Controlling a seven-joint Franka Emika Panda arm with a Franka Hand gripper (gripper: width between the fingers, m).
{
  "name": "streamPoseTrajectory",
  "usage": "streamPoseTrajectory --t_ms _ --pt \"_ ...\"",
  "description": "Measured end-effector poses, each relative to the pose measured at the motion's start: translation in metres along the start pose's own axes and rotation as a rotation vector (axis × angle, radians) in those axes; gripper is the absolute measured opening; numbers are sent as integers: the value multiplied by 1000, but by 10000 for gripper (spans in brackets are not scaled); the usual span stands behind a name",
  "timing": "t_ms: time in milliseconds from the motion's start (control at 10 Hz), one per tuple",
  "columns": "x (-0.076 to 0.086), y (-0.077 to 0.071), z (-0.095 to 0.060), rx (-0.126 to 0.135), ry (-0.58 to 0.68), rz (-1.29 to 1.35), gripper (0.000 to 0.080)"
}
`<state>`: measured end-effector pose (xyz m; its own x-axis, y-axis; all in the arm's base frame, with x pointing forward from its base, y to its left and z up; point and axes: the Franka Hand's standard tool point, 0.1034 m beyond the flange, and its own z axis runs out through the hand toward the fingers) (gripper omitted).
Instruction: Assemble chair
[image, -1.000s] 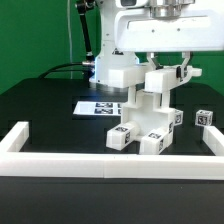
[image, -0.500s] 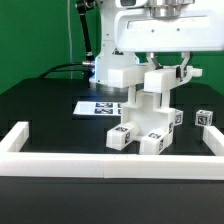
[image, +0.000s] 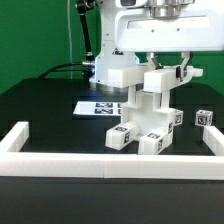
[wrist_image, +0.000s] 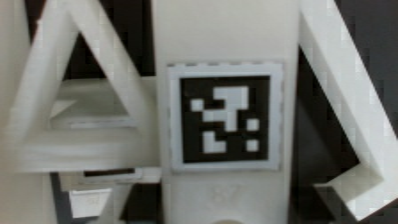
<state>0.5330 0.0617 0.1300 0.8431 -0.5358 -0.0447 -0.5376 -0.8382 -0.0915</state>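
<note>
The chair (image: 146, 118) stands partly joined in the middle of the black table, its matte white blocky parts stacked and carrying small black-and-white tags. My gripper (image: 166, 68) hangs straight above it and is shut on the topmost white bar (image: 160, 78) of the stack. In the wrist view that bar (wrist_image: 228, 110) fills the centre, with a square tag on its face and slanted white pieces (wrist_image: 98, 120) of the assembly beside it. My own fingertips are hidden there.
The marker board (image: 96, 106) lies flat behind the chair, toward the exterior view's left. A small tagged white block (image: 205, 117) sits apart at the exterior view's right. White border rails (image: 100, 163) run along the front and both sides of the table.
</note>
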Motion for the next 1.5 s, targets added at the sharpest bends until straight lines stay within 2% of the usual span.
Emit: streamPoseTrajectory --t_ms 1000,1500 --pt "-1 4 1 -10 -19 25 291" --pt "-2 -1 1 -4 -8 27 291"
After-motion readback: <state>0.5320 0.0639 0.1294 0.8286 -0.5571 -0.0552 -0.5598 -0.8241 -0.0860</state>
